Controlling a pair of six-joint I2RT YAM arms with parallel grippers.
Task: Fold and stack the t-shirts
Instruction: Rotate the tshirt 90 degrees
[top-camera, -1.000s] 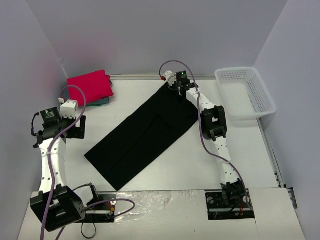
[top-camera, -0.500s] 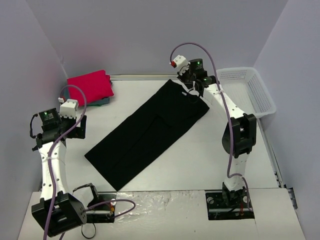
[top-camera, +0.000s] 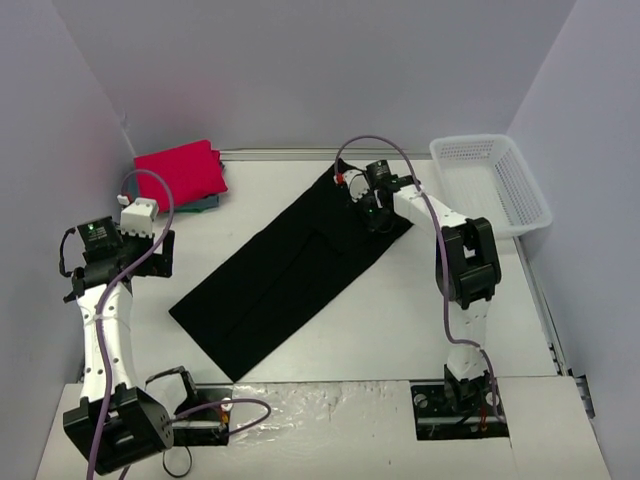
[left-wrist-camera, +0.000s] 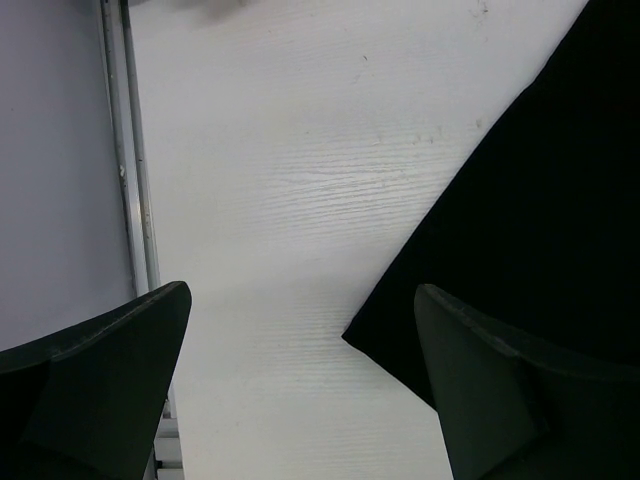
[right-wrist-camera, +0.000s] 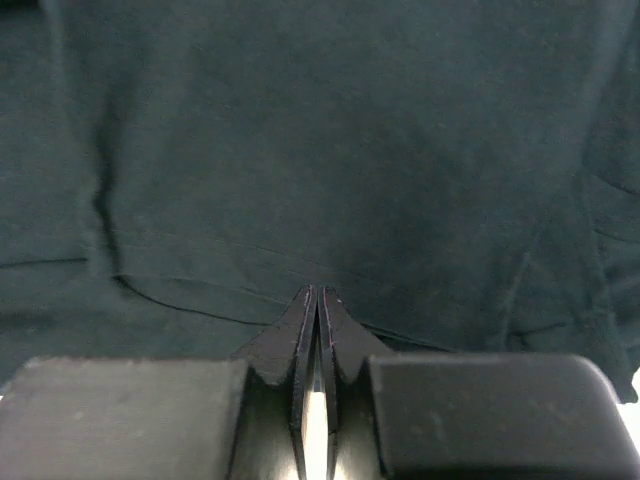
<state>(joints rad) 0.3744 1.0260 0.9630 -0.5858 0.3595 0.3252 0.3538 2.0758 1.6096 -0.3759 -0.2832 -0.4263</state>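
Observation:
The black t-shirt (top-camera: 290, 265) lies folded into a long strip, running diagonally across the table. My right gripper (top-camera: 376, 207) is over its far right end. In the right wrist view the right gripper (right-wrist-camera: 317, 293) is shut, its tips down against the black cloth (right-wrist-camera: 330, 130), with no cloth visible between the fingers. My left gripper (top-camera: 157, 252) hovers left of the strip, open and empty. In the left wrist view the left gripper (left-wrist-camera: 300, 292) is above bare table beside the strip's near left corner (left-wrist-camera: 480, 270). The red-pink t-shirt (top-camera: 180, 172) lies folded on the teal-blue one (top-camera: 207, 203) at the far left.
A white mesh basket (top-camera: 492, 185) stands at the far right. A metal rail (left-wrist-camera: 125, 150) runs along the table's left edge, with purple walls on three sides.
My right gripper left the strip's far end, swung up and to the right, then came down on the far right part. That corner now lies spread further right. The left arm barely moved.

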